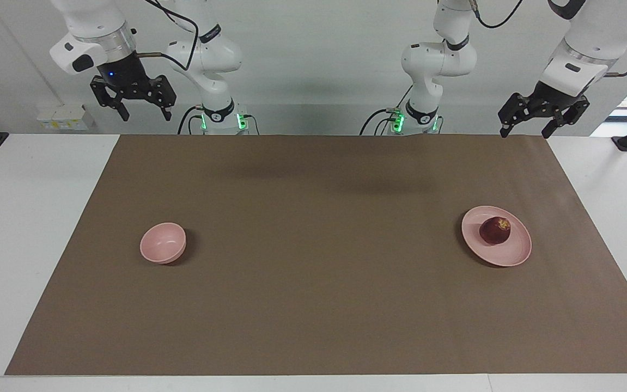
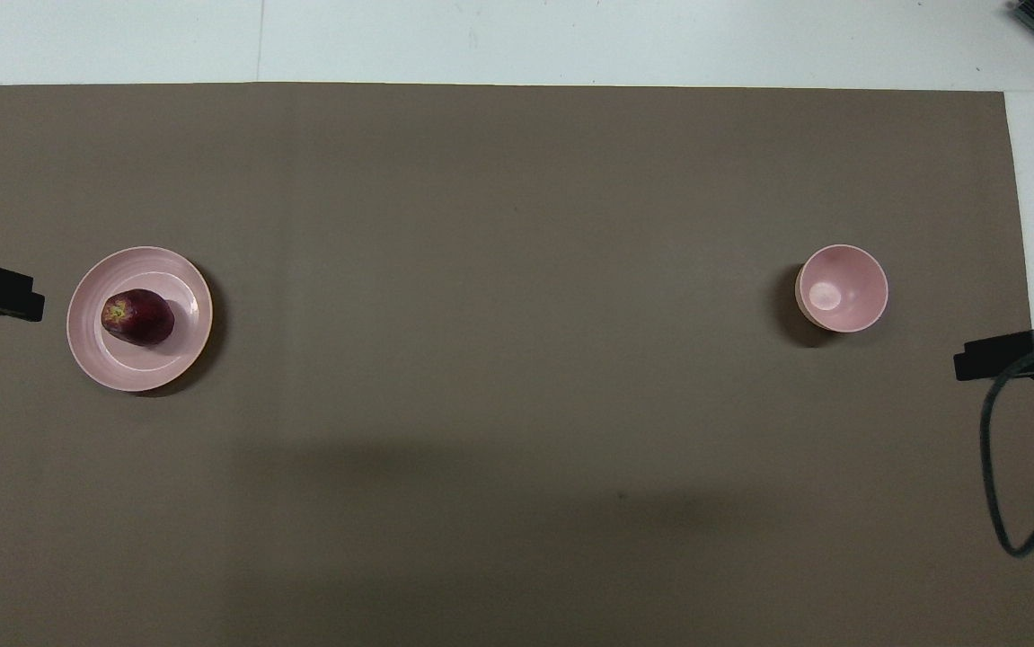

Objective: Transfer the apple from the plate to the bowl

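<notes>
— Dark-red apple (image 1: 494,230), lying on the pale-pink plate (image 1: 515,255) toward the left arm's end of the desk (image 1: 30,228). Not yet touched.

— And the pink bowl (image 1: 163,243)?

— Well apart from the plate, at the right arm's end; empty.

— Nearer arm?

— Left, judging by position. Left gripper (image 1: 525,128) raised high over the left arm's side of the desk, jaws spread, holding nothing. Apple about as far from the robots as it, and lower.

— Long axis?

— Roughly round; stem end turned sideways, toward the desk's left-arm edge.

— Right gripper (image 1: 145,112)?

— Waiting high over its own corner, jaws spread and empty.
</notes>
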Tool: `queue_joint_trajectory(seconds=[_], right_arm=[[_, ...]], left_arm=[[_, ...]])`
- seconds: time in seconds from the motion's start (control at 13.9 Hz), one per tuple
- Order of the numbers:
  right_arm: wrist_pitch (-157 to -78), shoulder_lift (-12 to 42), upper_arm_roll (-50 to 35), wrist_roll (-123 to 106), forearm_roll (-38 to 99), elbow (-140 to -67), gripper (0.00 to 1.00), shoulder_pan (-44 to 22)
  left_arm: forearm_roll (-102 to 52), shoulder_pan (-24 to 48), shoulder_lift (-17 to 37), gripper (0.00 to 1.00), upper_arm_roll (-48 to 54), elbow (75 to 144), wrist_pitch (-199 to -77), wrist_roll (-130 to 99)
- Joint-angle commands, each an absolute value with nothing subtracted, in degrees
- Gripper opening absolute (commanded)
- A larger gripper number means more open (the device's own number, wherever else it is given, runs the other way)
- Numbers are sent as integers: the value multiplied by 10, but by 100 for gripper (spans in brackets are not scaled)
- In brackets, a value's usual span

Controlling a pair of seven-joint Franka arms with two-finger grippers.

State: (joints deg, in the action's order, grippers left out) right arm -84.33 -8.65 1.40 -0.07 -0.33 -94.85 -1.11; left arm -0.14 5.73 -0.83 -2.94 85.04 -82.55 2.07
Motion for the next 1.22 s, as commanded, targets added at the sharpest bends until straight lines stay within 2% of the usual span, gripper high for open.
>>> queue_joint_trajectory(seconds=[0.0,0.29,1.15], right_arm=[[-850,-95,11,4,4,-957,100,-5],[-850,-95,11,4,4,-957,100,-5],[-850,-95,11,4,4,-957,100,-5]], left_arm=[[5,62,-21,100,-32,868,-823,21],[5,55,-20,100,-32,874,-836,24],[5,22,-13,100,-39,998,-988,88]])
